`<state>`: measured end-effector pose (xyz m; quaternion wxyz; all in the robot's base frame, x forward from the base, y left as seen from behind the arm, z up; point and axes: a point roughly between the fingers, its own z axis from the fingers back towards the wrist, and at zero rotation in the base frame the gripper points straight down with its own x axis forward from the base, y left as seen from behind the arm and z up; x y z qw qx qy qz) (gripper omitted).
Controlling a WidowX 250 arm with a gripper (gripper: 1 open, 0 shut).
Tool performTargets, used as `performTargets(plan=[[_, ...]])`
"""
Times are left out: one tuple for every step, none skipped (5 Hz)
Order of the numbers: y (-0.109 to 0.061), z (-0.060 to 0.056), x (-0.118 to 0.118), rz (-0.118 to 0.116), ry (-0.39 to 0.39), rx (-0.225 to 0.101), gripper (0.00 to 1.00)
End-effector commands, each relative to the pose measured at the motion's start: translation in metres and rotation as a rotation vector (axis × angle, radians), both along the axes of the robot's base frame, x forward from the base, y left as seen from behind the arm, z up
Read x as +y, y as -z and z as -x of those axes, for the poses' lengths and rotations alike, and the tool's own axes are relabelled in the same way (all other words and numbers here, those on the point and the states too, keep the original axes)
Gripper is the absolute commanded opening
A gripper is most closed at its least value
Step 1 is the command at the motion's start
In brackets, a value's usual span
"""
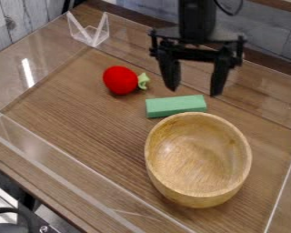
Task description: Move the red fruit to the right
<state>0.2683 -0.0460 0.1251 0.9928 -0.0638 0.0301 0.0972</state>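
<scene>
The table has a brown wood-grain surface with visible lengthwise streaks. Clear glossy panels border it, forming a low transparent enclosure; their edges catch bright reflections.

The red fruit is a small, rounded, fuzzy toy of saturated red. A little green leafy tip projects from its side toward the picture's right, so its long axis runs roughly left to right, leaf end toward the green block. The fruit rests on the table in the upper left-centre area, unheld.

The green block is a flat matte rectangular slab lying on the table just right of and below the fruit, with a narrow gap between them. Its long axis is nearly horizontal, tilted slightly upward at the right end.

The wooden bowl is round, light-toned, with a thick rim and visible grain rings inside. It sits in the lower right area, close below the block and apart from the fruit.

The claw is black, pointing downward from a dark vertical arm. Its fingers stand wide apart with nothing between them. It is positioned above the right half of the green block, to the right of the fruit and clear of it.
</scene>
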Motion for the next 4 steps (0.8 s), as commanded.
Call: performTargets(plan=[[-0.014,0.000,0.001,0.003,0.056,-0.060,1.00],[-0.010,0.004,-0.002,0.010,0.096,-0.059,1.00],[-0.007,0.005,-0.007,0.014,0.126,-0.062,1.00],[-0.003,0.006,-0.010,0.015,0.150,-0.064,1.00]])
